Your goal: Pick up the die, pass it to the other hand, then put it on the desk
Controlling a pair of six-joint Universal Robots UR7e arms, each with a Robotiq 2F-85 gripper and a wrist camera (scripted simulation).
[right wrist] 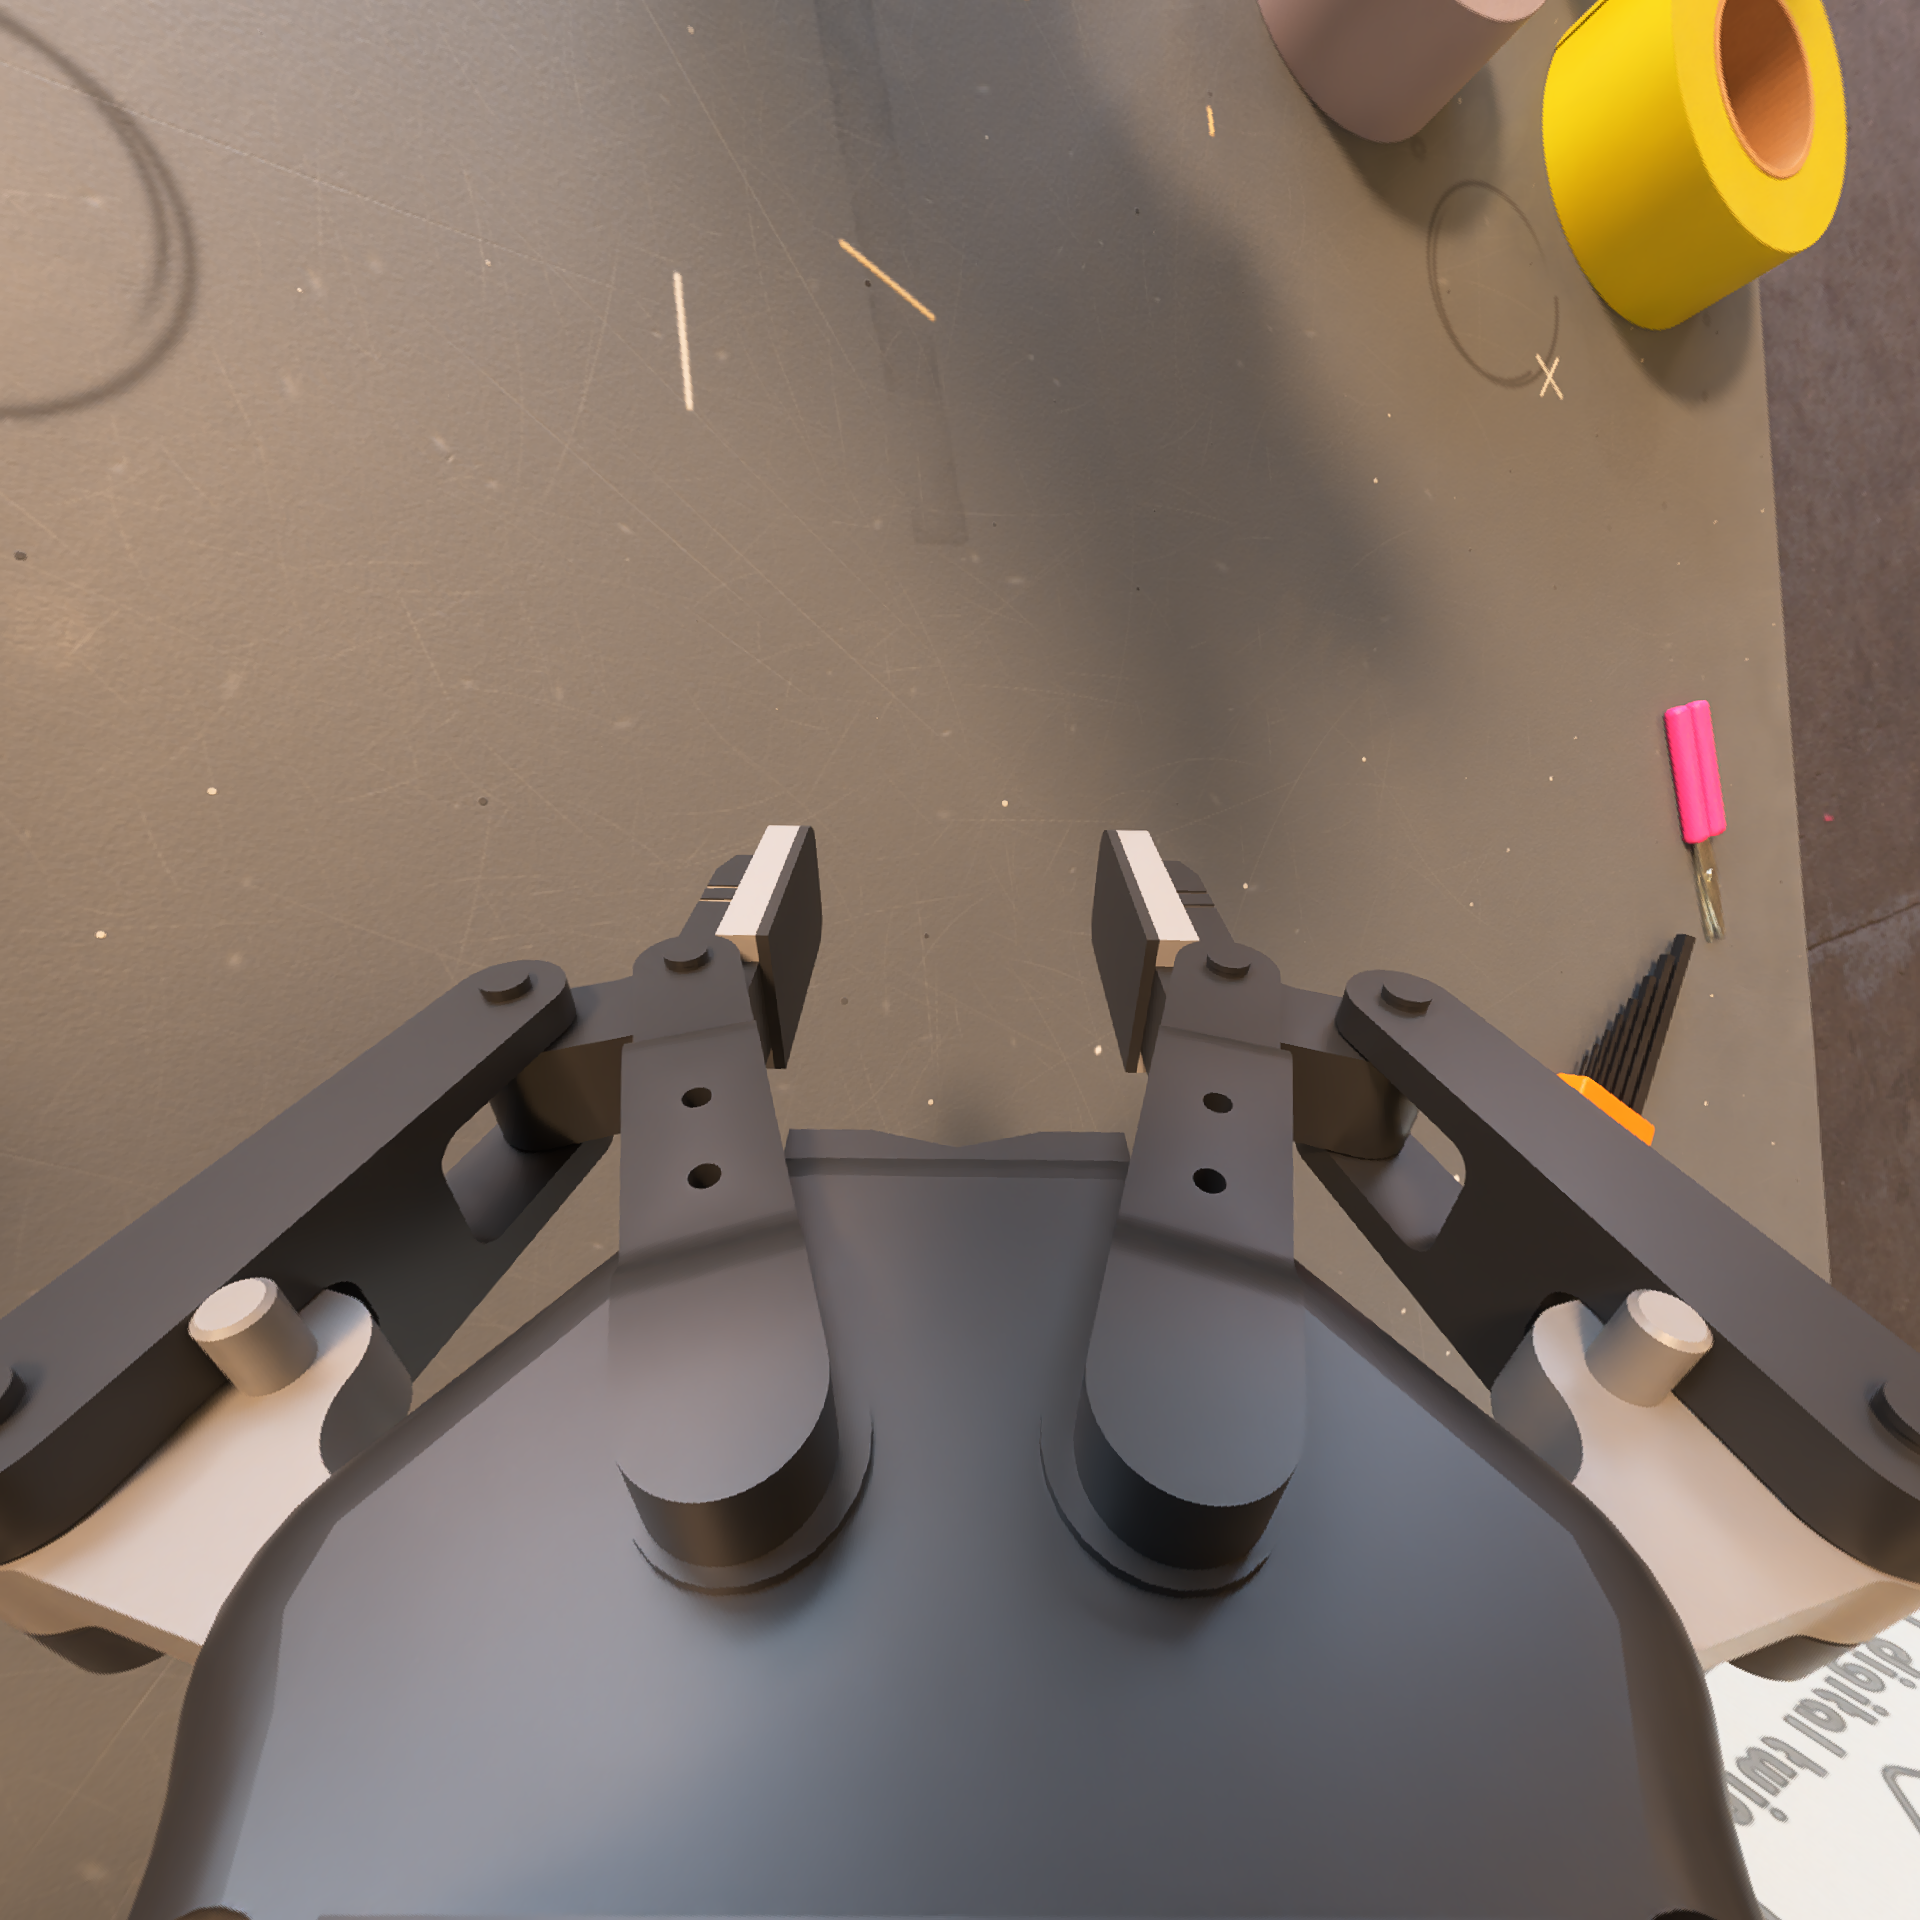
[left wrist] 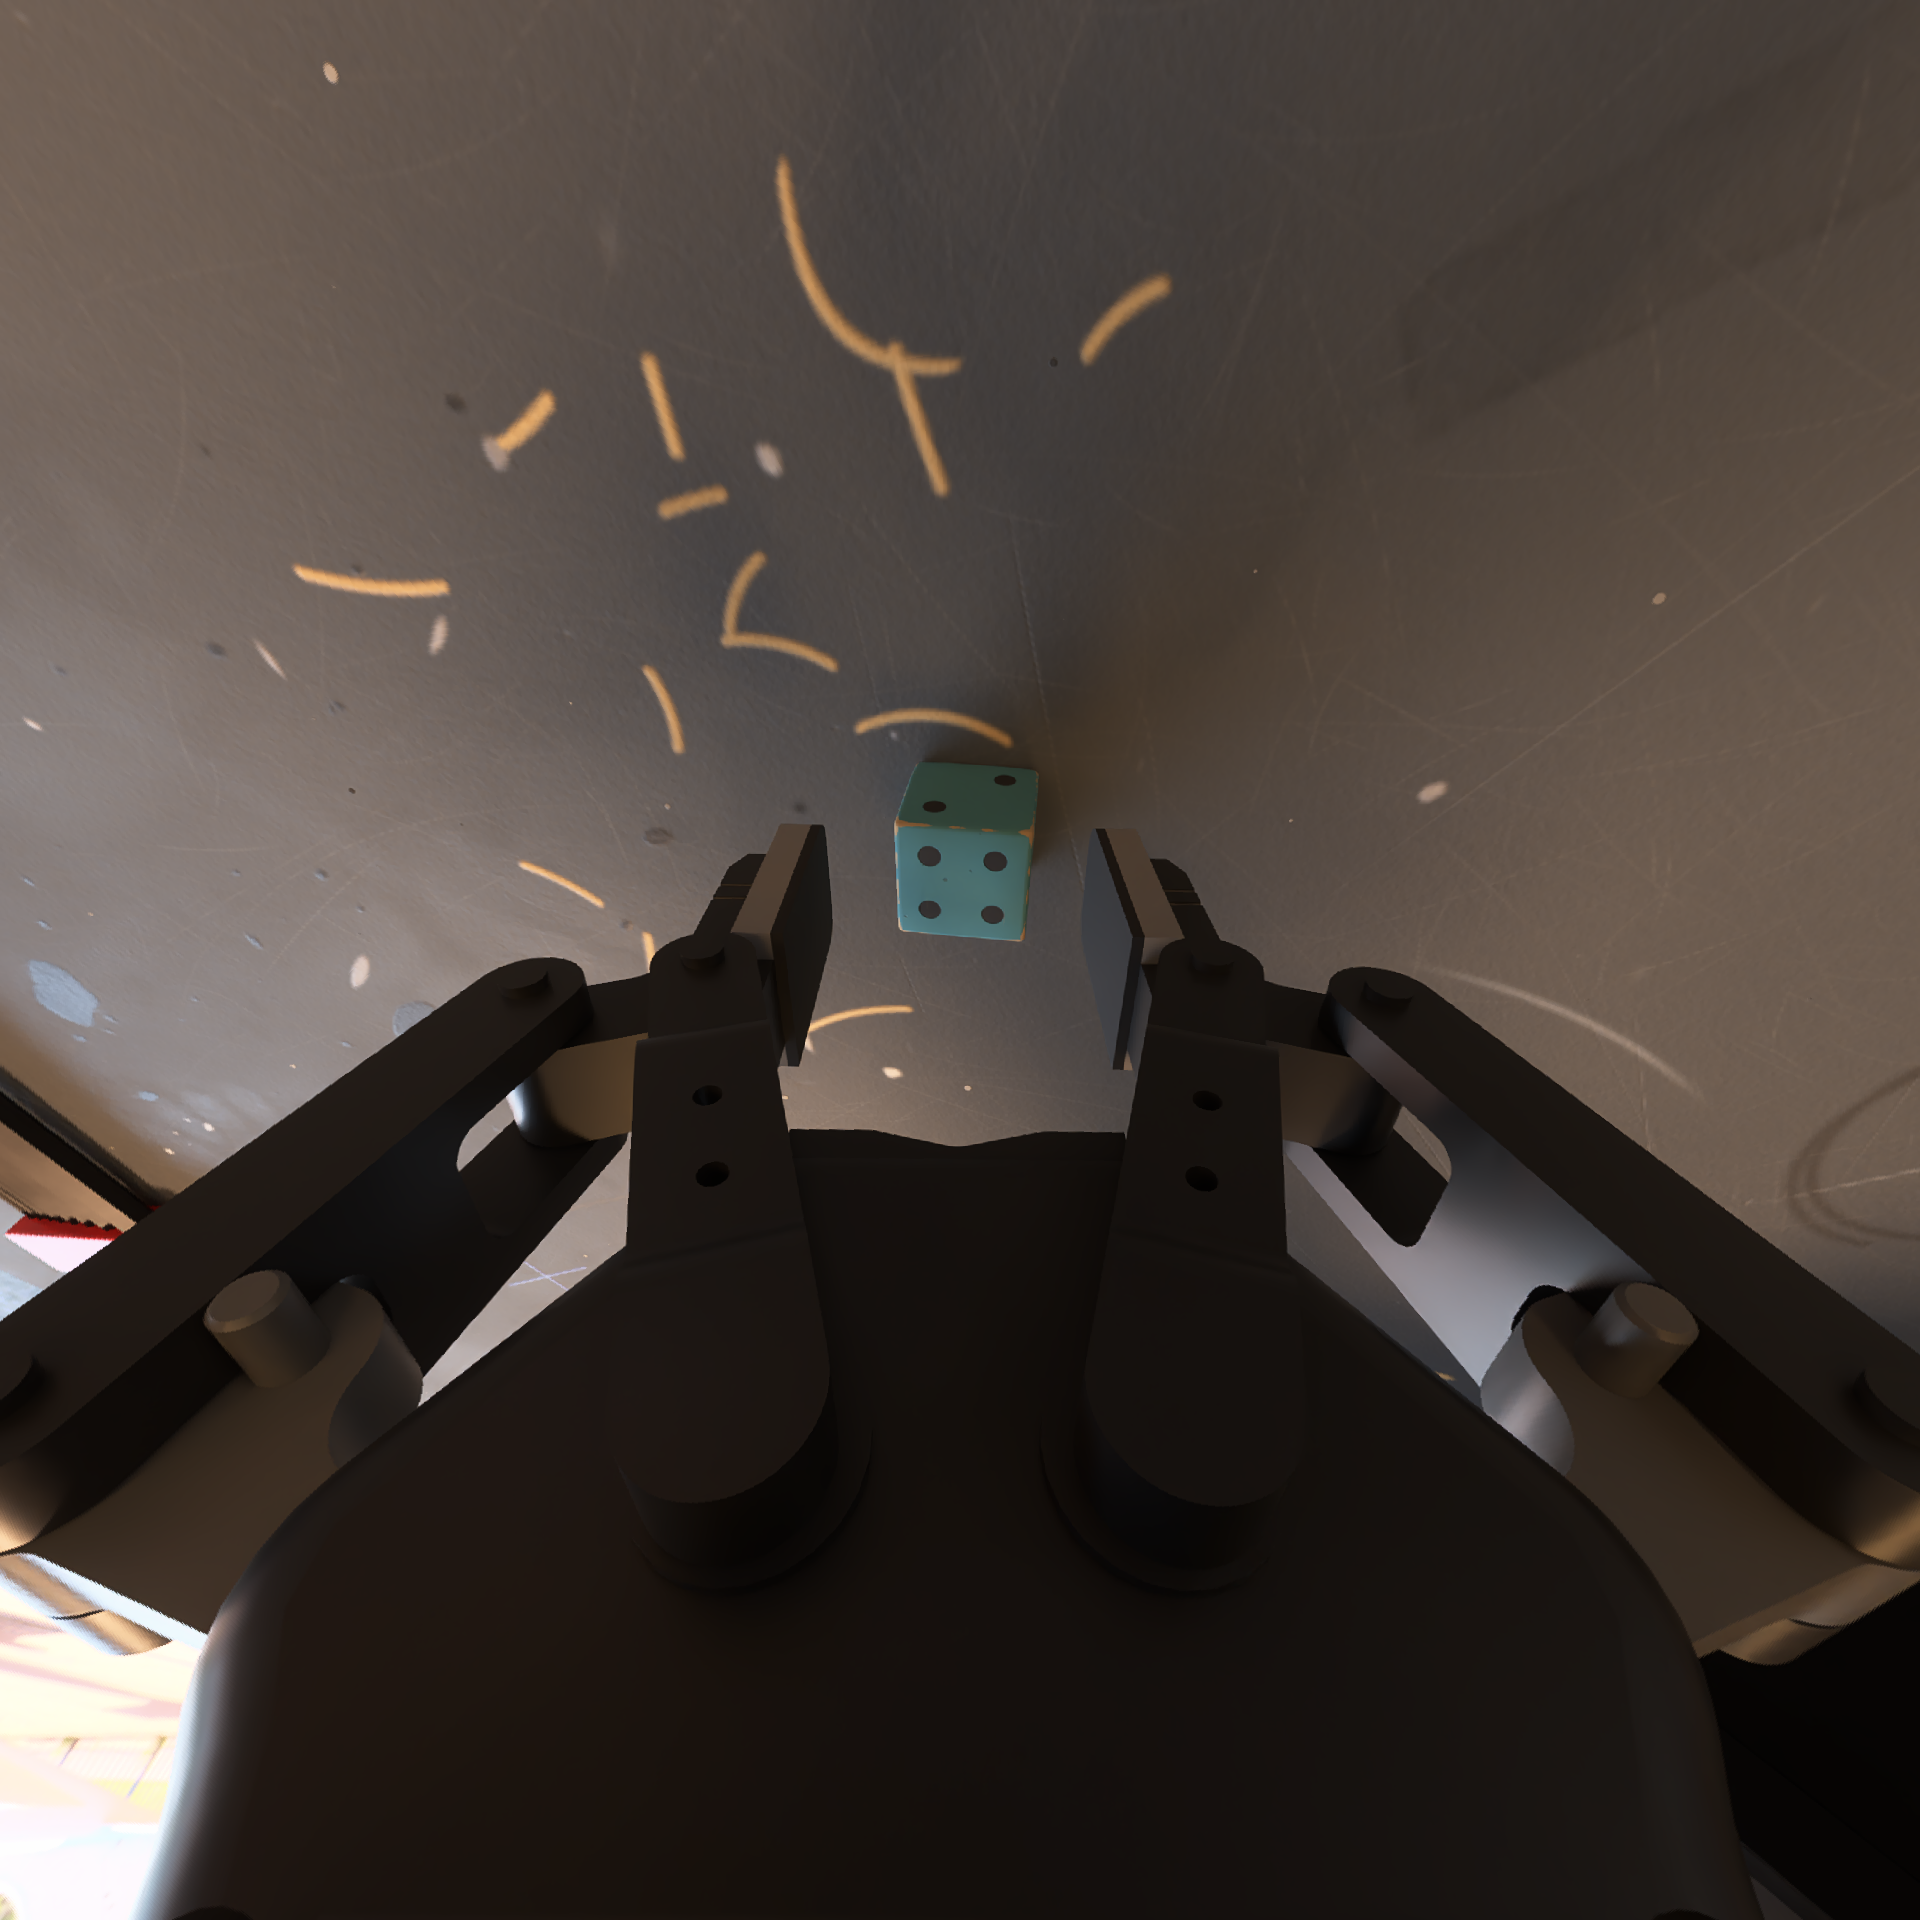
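A small turquoise die [left wrist: 964, 852] with dark pips rests on the scratched grey desk [left wrist: 1351, 520]. In the left wrist view my left gripper [left wrist: 956, 894] is open, its two fingers on either side of the die with a gap on each side and not touching it. In the right wrist view my right gripper [right wrist: 956, 894] is open and empty above bare grey desk [right wrist: 520, 623]. The die does not show in the right wrist view.
In the right wrist view a yellow tape roll [right wrist: 1683, 156] and a pinkish cylinder [right wrist: 1382, 62] stand at the far right. A pink-handled tool [right wrist: 1696, 800] and a black hex key set with orange holder [right wrist: 1631, 1049] lie near the desk's right edge. The desk's left edge [left wrist: 62, 1143] shows in the left wrist view.
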